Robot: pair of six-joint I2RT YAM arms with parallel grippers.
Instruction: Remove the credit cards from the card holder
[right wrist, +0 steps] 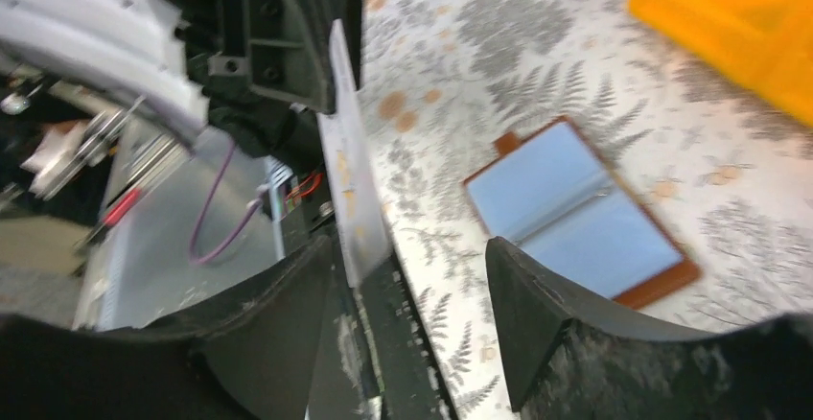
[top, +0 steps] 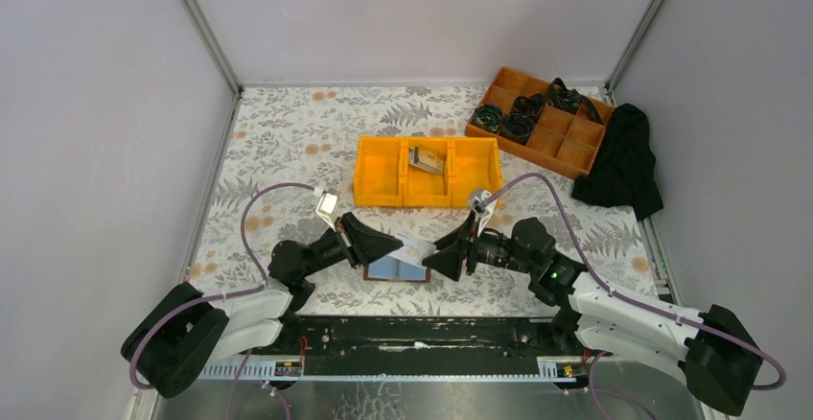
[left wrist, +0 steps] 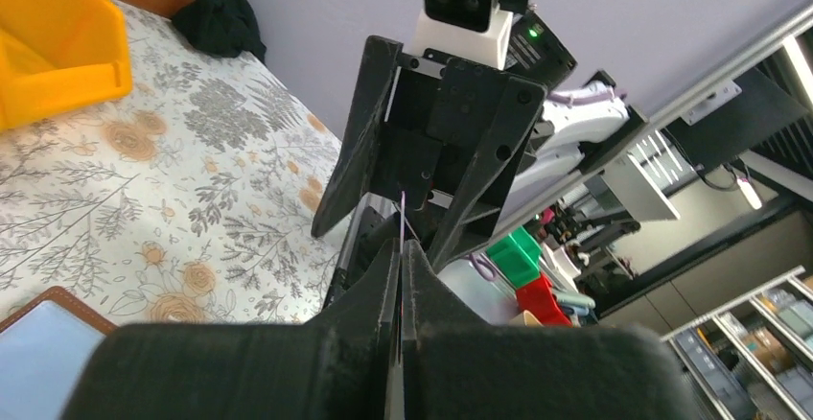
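Note:
A pale credit card (top: 414,245) hangs in the air between my two grippers, just above the open brown card holder (top: 396,268) with its blue-grey sleeves. My left gripper (left wrist: 401,247) is shut on this card, whose thin edge (left wrist: 404,211) sticks out past the fingertips. My right gripper (right wrist: 412,257) faces it with its jaws open. The card (right wrist: 350,180) stands between them near one finger, touching neither pad. The card holder (right wrist: 580,214) lies flat on the floral cloth. Another credit card (top: 427,159) lies in the middle compartment of the orange bin (top: 379,175).
A wooden divided tray (top: 566,142) with black items stands at the back right, with a black cloth (top: 623,156) beside it. The orange bin sits just behind the grippers. The black rail (top: 412,332) runs along the table's near edge.

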